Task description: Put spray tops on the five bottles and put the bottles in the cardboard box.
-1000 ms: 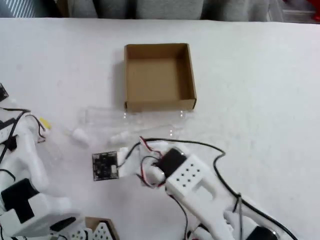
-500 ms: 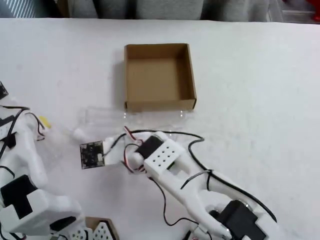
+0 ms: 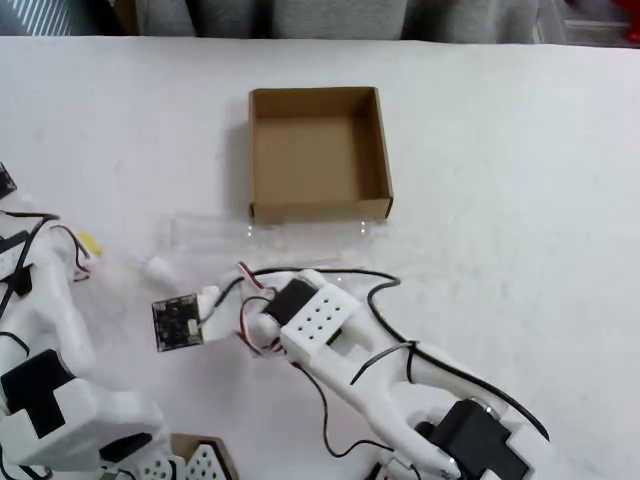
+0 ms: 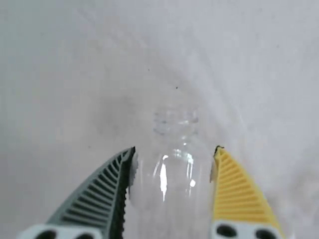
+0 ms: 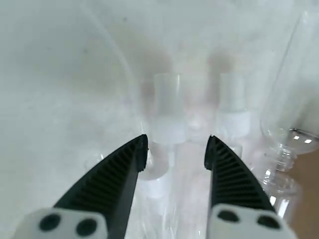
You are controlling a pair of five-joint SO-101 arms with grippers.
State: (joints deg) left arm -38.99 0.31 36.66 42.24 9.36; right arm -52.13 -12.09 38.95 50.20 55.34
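My left gripper clamps a clear bottle, neck pointing away from me. My right gripper stands parted, holding nothing, and is the nearer to the spray top dead ahead between its fingertips, long axis along my reach, short of the cardboard box's front wall

Clear glossy plastic bottle; matt brown cardboard box.
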